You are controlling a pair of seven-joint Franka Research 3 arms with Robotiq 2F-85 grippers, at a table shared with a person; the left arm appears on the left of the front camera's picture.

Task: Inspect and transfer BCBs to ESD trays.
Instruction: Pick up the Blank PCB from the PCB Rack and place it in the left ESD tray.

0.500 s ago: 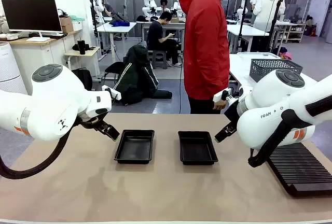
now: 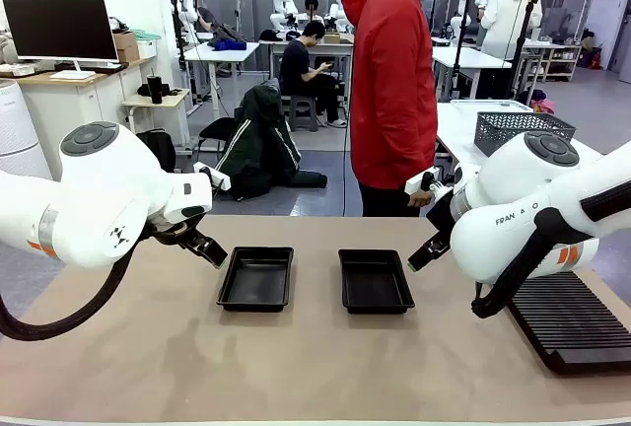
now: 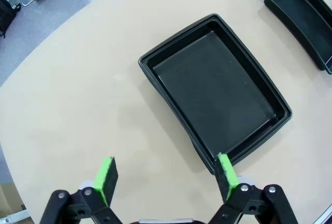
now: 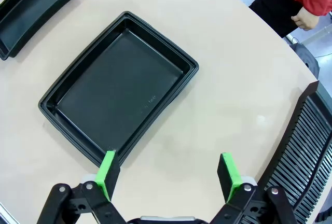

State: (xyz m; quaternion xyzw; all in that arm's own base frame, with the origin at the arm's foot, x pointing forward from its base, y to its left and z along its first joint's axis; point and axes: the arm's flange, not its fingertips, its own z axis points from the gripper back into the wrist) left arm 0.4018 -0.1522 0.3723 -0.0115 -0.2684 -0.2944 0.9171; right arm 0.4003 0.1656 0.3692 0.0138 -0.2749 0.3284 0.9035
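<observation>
The left gripper (image 3: 165, 173) is held spread wide, with nothing between its green pads (image 3: 107, 175), and is poised above the bare table (image 3: 78, 99). Set against the front view of a moment ago, no shift can be made out in it. Ahead of and below it lies the left ESD tray (image 3: 215, 86), one corner just beside a pad in the wrist view, its floor bare and black. Farther to the right, beyond that tray from this gripper, the right ESD tray (image 2: 375, 280) is found likewise unmoved and unfilled, near its twin but apart from it. The right gripper (image 4: 167, 171) is also held wide and empty, well clear of the table. The right tray lies ahead of and below it with a corner by one pad, and the black slotted rack (image 4: 306, 141) is off to its other side. Past both grippers, at the far edge, a person in a red jacket (image 2: 394, 81) is standing with one hand (image 2: 422, 196) lowered, and whether anything is held in it cannot be told. Since nothing has been altered, the task is judged not yet under way: no board has been laid in either tray, where the BCBs are cannot be told, and both arms appear to be kept waiting for one to be presented.
</observation>
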